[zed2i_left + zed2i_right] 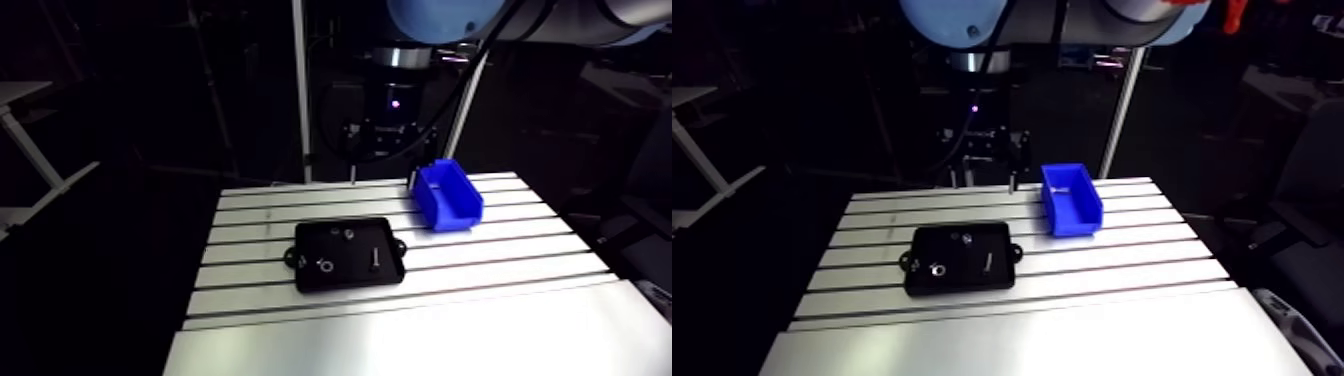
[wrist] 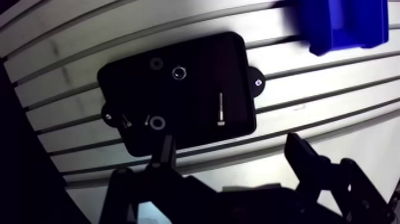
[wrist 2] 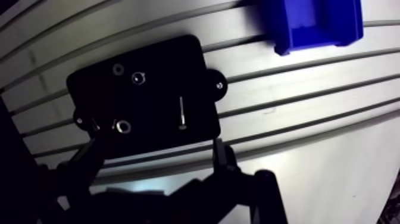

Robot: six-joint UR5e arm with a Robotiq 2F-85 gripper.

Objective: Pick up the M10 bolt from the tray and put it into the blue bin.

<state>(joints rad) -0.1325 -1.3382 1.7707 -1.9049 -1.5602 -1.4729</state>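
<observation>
Viewing from the arm: slotted aluminium worktop (image 1: pixel 500 262) carries a flat black rectangular tray (image 1: pixel 340 275) and a glossy blue bin (image 1: pixel 452 196), set apart. M10 bolt (image 1: pixel 373 258) lies in the tray, slim and metallic. Wrist view: end effector (image 2: pixel 235 156) spread wide, empty, by the tray's edge; small ring-shaped parts (image 2: pixel 156 123) lie beside the bolt.

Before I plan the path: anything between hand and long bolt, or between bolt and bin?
Nothing visible. The open hand faces the long bolt; only tray rim and bare table precede the blue bin.
</observation>
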